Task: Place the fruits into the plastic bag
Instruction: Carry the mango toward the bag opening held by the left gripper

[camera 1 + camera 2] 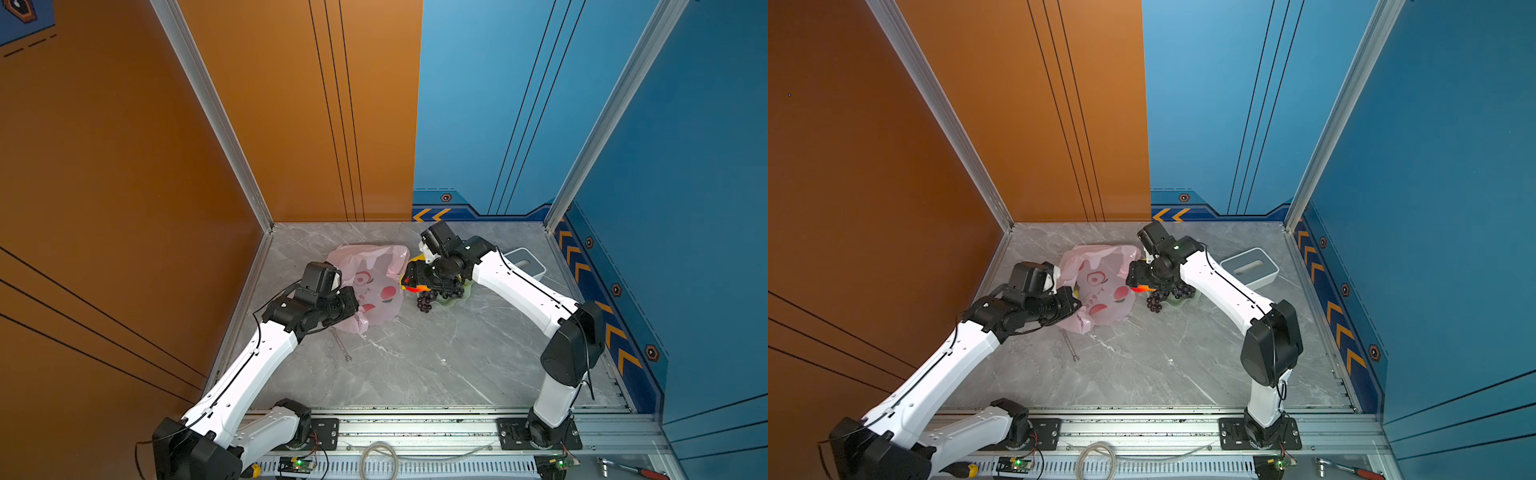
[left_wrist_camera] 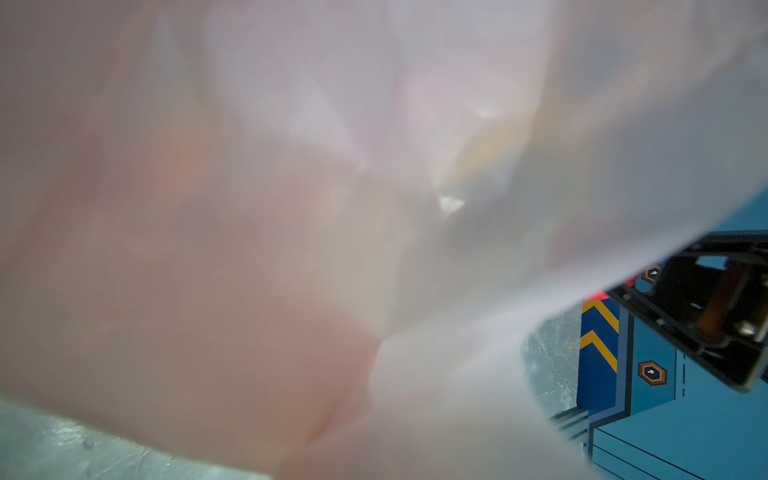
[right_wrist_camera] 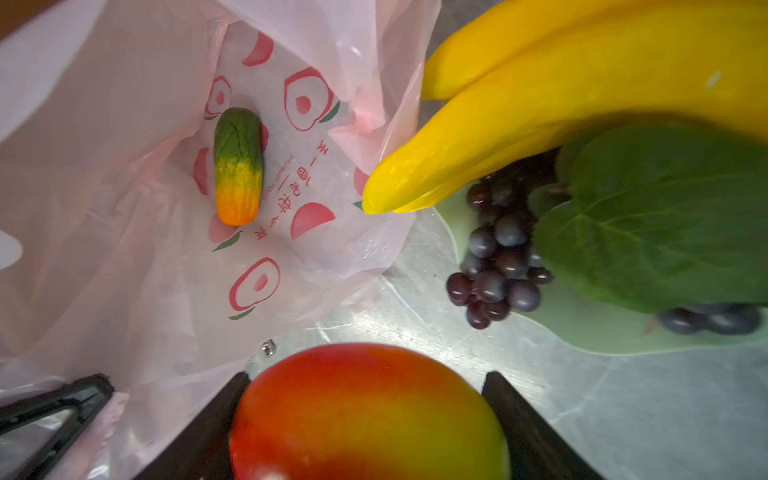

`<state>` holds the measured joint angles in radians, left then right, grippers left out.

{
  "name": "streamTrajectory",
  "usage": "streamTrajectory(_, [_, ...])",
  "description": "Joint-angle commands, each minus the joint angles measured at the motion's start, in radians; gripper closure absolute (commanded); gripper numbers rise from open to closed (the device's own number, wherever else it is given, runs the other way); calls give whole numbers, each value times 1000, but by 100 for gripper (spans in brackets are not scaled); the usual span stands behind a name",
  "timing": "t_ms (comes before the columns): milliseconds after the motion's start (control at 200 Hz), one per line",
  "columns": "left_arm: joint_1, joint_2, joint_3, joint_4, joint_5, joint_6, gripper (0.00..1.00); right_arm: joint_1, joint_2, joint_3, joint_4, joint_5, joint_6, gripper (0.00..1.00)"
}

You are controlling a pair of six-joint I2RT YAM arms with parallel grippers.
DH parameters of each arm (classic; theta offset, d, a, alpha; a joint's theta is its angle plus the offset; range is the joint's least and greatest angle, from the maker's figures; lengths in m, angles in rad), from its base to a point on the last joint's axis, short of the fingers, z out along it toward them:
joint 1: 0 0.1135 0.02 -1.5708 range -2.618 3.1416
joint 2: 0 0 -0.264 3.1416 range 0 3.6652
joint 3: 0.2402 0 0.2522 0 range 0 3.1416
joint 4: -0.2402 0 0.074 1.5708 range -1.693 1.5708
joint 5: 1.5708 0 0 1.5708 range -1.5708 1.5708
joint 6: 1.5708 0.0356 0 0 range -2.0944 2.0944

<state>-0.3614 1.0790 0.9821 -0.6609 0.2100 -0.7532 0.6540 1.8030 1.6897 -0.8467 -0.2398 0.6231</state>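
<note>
One grey marble-patterned tabletop (image 1: 415, 365) carries everything. Two white-and-black robot arms reach over it from the near rail, the left arm (image 1: 249, 365) toward the bag and the right arm (image 1: 519, 291) toward the fruit.

Next in size, the thin translucent pale-pink plastic bag (image 1: 374, 282) with red fruit prints lies near the back wall, its mouth turned toward the fruit. The left gripper (image 3: 62, 407) is closed on the bag's rim, and the film drapes over that arm's wrist camera.

To the right stand a white-and-grey square box (image 1: 1250, 266) and, nearer the bag, a pale green scalloped dish (image 3: 602, 332). A yellow toy banana bunch (image 3: 582, 83) rests at the dish, its tips just beside the bag's edge.

The right gripper (image 3: 369, 376) is clamped on a red-orange toy mango (image 3: 365, 415), one finger on each side, holding it just beside the bag's mouth, between bag and dish.

Dark purple grapes (image 3: 494, 266) with a green leaf (image 3: 665, 216) spill over the dish's rim onto the table.

Inside the bag lies one small oblong piece shading green to yellow to orange (image 3: 238, 166).

A slim metal wrench (image 1: 341, 345) lies on the table just in front of the bag.
</note>
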Motion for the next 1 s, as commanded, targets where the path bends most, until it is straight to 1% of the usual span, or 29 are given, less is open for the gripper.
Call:
streamTrajectory(0, [-10,-25,-20,4,-15,-11,100,0,-44,-71,157,-128,129,22])
streamTrajectory(155, [-14,-34,-23,5,-18,-18,100,5,-59,-143,260,-168,203,22])
streamTrajectory(310, [-19,-36,-26,6,-24,-26,100,16,-53,-177,337,-201,265,22])
streamTrajectory(496, [-25,-35,-32,19,-29,-36,100,37,-21,-206,459,-242,373,22])
streamTrajectory(626, [-28,-34,-30,21,-28,-38,100,41,16,-201,536,-263,437,22])
streamTrajectory(651, [-27,-36,-30,22,-28,-39,100,71,24,-203,549,-269,449,23])
streamTrajectory(756, [-27,-41,-33,21,-30,-38,100,85,63,-185,595,-284,486,23])
streamTrajectory(996, [-25,-39,-28,21,-21,-35,100,109,153,-117,615,-285,503,23])
